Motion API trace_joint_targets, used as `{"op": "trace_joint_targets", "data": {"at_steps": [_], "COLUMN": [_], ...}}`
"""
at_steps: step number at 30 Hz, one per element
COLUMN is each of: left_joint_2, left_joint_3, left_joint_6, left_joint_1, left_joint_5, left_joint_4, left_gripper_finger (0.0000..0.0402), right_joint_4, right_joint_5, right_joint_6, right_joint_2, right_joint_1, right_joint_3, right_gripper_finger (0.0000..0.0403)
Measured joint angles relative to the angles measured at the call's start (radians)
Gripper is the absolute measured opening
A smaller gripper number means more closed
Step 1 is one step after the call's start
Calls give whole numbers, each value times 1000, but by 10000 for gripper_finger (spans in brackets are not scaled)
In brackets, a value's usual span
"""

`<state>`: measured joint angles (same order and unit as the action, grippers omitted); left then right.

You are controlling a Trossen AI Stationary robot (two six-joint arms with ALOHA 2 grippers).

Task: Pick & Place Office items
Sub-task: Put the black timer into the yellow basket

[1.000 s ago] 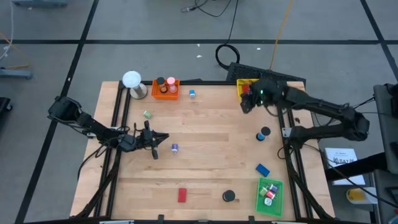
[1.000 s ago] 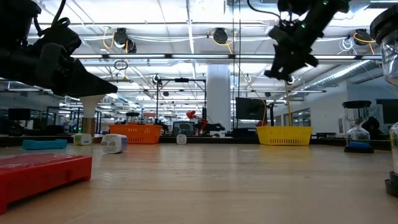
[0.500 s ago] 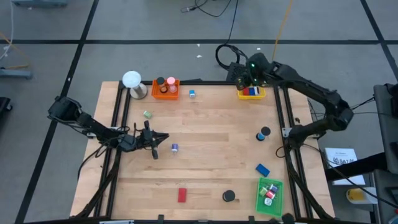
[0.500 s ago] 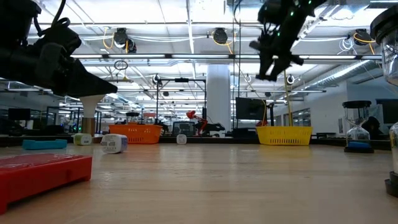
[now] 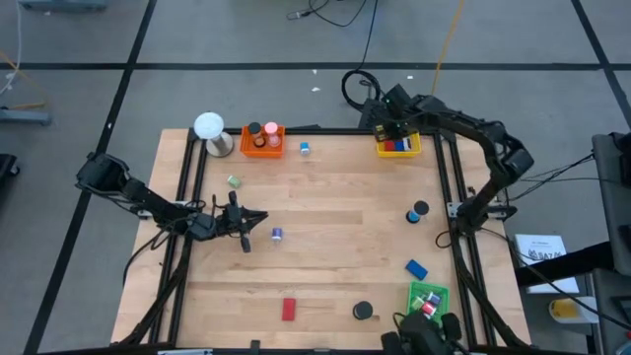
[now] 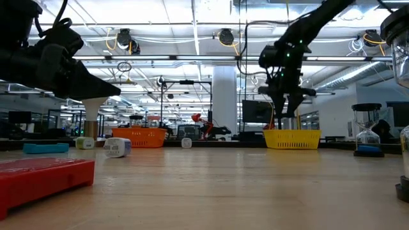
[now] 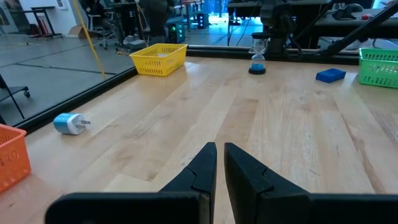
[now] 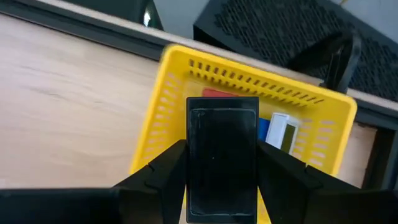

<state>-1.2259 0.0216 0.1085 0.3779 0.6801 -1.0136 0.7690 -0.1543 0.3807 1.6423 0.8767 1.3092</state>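
Observation:
My right gripper (image 5: 391, 122) hangs over the yellow tray (image 5: 398, 146) at the table's far right and is shut on a black rectangular block (image 8: 222, 158). Red, blue and pale pieces (image 8: 273, 129) lie in that tray. In the low view the gripper (image 6: 287, 110) stands just above the tray's rim (image 6: 292, 133). My left gripper (image 5: 262, 218) waits shut, low over the table's left middle, touching nothing. A red block (image 5: 289, 310), a black disc (image 5: 364, 311) and a blue block (image 5: 416, 267) lie on the near part of the table. My right gripper pinches the black block by its two long sides (image 8: 190, 168) between its two fingers (image 8: 166, 177). The fingers slant down from above and lie along the block. The block is lifted clear, over the yellow tray, and its free end reaches past the fingertips.
An orange tray (image 5: 262, 140) and a white ball on a base (image 5: 209, 128) stand at the far left, a green tray (image 5: 428, 304) at the near right. Small bits (image 5: 277, 234) (image 5: 234, 181) (image 5: 305, 148) and a small hourglass (image 5: 418, 212) dot the wood.
My right gripper has swung toward the table's far edge and come down, tipping to point more steeply downward, until it stands over the yellow tray. My left arm has kept still.

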Motion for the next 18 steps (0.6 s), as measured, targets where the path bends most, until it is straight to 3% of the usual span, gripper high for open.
{"op": "trace_joint_targets", "data": {"at_steps": [18], "left_joint_2": [0], "left_joint_3": [0], "left_joint_6": [0], "left_joint_1": [0], "left_joint_5": [0], "left_joint_4": [0], "left_gripper_finger": [33], "right_joint_4": [-189], "right_joint_5": [29], "right_joint_6": [45], "right_joint_2": [127], "right_joint_1": [33], "right_joint_3": [-87], "right_gripper_finger": [161]}}
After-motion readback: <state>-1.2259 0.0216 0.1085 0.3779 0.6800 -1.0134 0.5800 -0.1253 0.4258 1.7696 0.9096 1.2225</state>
